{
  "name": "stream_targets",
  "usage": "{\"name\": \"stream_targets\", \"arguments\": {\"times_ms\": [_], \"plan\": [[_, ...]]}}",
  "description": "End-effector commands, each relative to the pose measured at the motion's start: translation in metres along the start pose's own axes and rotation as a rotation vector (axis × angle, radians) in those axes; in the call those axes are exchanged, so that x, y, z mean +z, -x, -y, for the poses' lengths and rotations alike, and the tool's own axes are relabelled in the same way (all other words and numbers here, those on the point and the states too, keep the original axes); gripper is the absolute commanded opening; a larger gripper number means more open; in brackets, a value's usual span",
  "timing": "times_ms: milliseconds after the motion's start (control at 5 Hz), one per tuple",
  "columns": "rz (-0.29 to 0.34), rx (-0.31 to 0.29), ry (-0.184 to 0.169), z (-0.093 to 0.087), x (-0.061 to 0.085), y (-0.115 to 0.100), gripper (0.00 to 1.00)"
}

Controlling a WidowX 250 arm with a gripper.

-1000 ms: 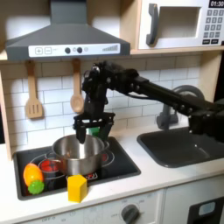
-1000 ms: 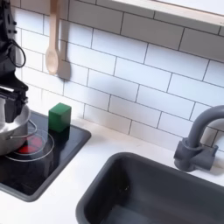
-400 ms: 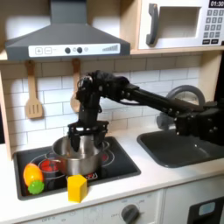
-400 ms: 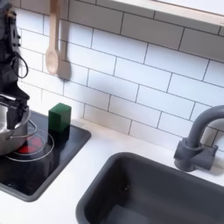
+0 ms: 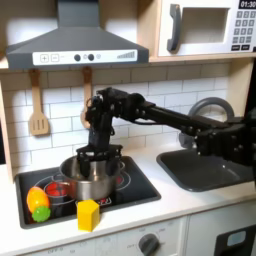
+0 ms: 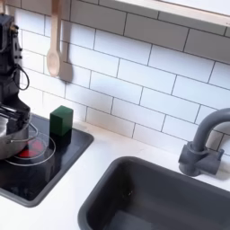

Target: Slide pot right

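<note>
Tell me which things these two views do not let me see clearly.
- The fingers in the first exterior view: dark and small at the pot rim; whether they grip it cannot be told.
- The pot in the second exterior view: cut off by the left edge.
- The pot's inside: hidden by the arm and wall.
- The orange and green toy food: too blurred to name.

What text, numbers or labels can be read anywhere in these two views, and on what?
"01:3", cut off by the frame edge: microwave display, first exterior view.
Microwave keypad: markings too small to read.
Range hood control strip: symbols too blurred to read.
Second exterior view: no text.
</note>
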State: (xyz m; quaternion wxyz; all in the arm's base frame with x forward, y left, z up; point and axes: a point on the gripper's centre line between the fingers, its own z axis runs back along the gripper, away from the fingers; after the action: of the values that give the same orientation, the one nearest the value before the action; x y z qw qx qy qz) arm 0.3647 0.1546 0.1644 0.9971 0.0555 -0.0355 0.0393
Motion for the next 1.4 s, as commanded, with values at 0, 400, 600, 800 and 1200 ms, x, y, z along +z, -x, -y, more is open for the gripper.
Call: {"name": "stream_targets", "arguments": {"times_ms": [0, 400, 600, 800, 1200], "plan": [[-0.007, -0.016, 0.014, 0.006, -0.001, 0.003, 1.00], [-0.030, -0.031, 0.031, 0.016, -0.003, 0.010, 1.00], [-0.035, -0.052, 0.046, 0.026, 0.000, 0.014, 1.00], [-0.029, -0.084, 0.061, 0.044, 0.005, 0.016, 1.00], [-0.013, -0.124, 0.065, 0.066, 0.016, 0.024, 1.00]]}}
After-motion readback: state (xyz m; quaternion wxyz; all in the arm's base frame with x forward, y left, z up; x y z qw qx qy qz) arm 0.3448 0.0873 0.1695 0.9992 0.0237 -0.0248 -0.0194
